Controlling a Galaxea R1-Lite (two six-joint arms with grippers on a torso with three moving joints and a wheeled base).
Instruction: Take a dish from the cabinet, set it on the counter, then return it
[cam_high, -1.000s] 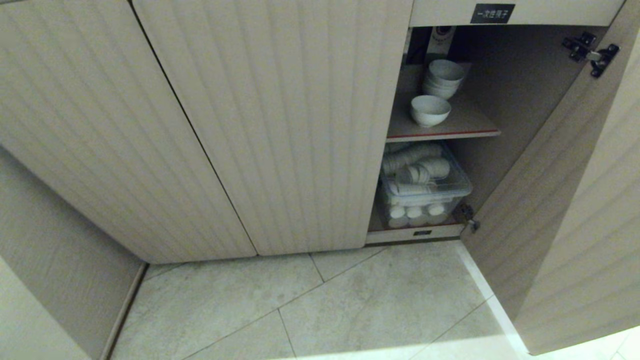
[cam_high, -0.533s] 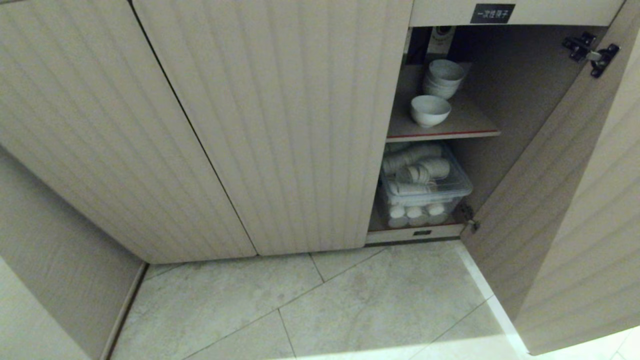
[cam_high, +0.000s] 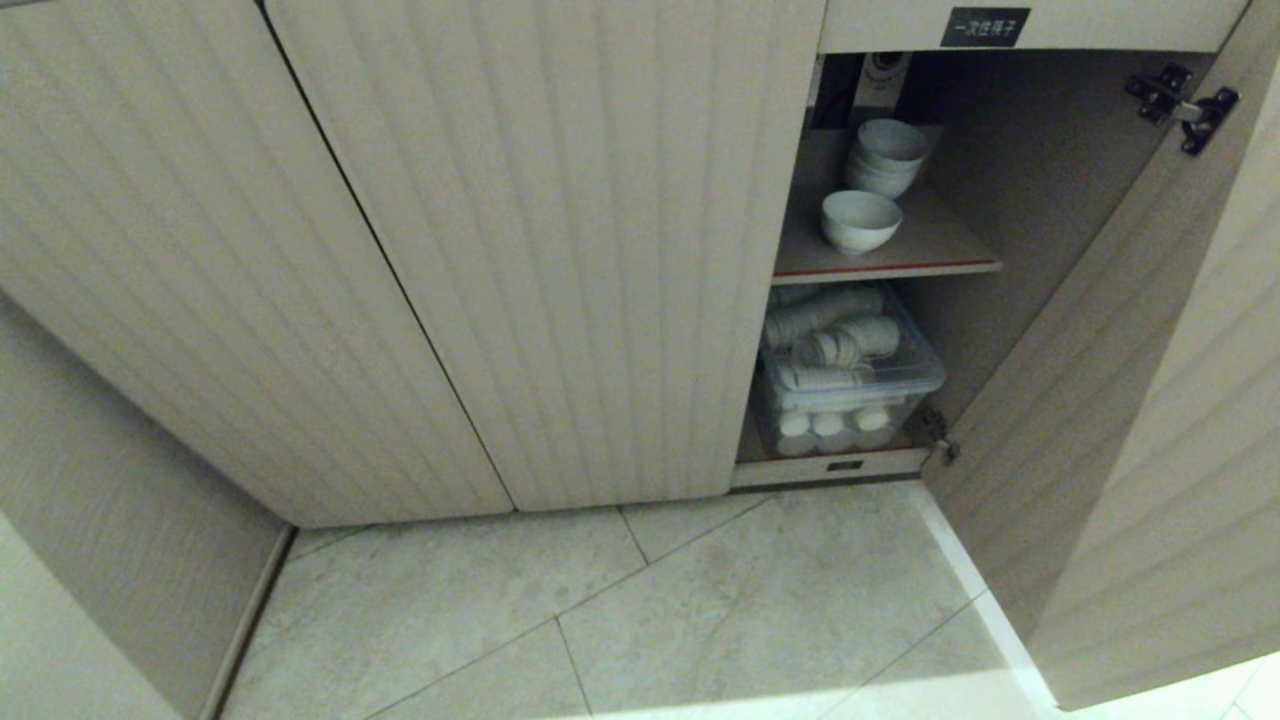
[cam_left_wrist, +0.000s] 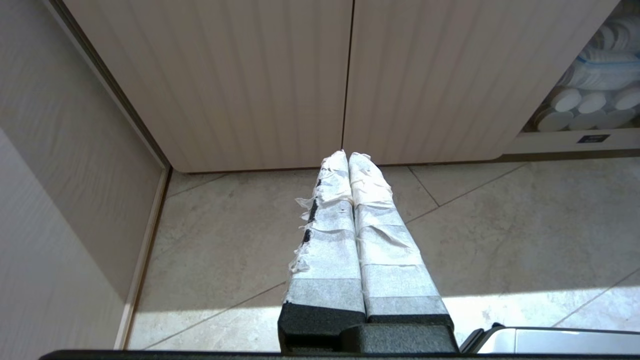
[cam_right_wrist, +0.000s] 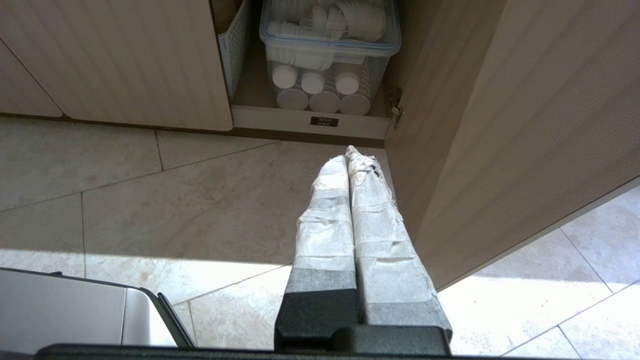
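Dish (cam_high: 859, 220) on cabinet (cam_high: 560, 250) shelf, head view only.

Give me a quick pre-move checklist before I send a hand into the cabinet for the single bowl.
1. Cabinet door swung open: ok.
2. Dish upright on the shelf, apart from the stack of bowls behind it: ok.
3. Path to the dish unobstructed from the front: ok.
4. Right hand shut, low over the floor tiles: not ok, open it first.
5. Left hand shut, parked before the closed doors: ok.
6. Counter space free: cannot tell, out of view.
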